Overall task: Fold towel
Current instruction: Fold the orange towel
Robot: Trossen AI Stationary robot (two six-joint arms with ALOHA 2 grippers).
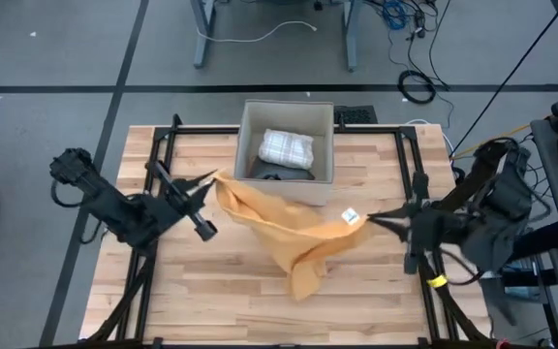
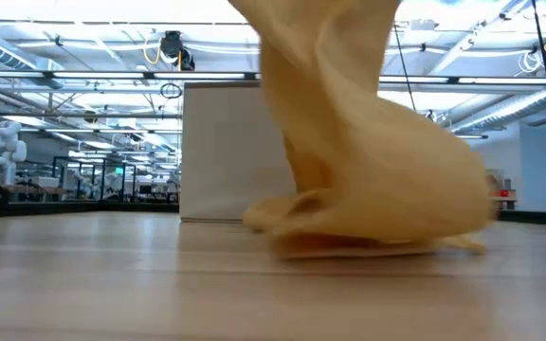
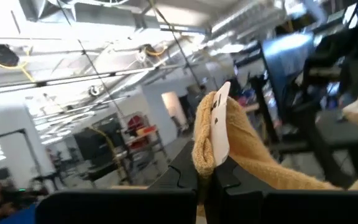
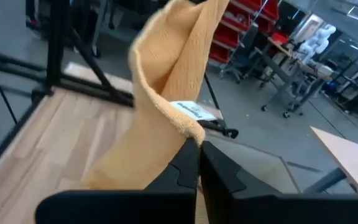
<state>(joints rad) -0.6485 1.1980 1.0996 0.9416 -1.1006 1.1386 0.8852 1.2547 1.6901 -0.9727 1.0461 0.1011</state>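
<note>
Just in front of the box [image 1: 286,141], I hold the towel [image 1: 289,233] stretched above the table [image 1: 211,301]: left fingers [image 1: 213,180] and right fingers [image 1: 368,219] each pinching a corner, its middle sagging. Uneven pulling could drag a corner free.

Bin [image 1: 324,145] holding folded cloth [image 1: 287,147].

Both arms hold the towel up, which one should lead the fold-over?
Probably right. The right gripper pinches the tagged corner over open table; the left gripper, also shut on the towel, sits beside the bin, so it has less room.
</note>
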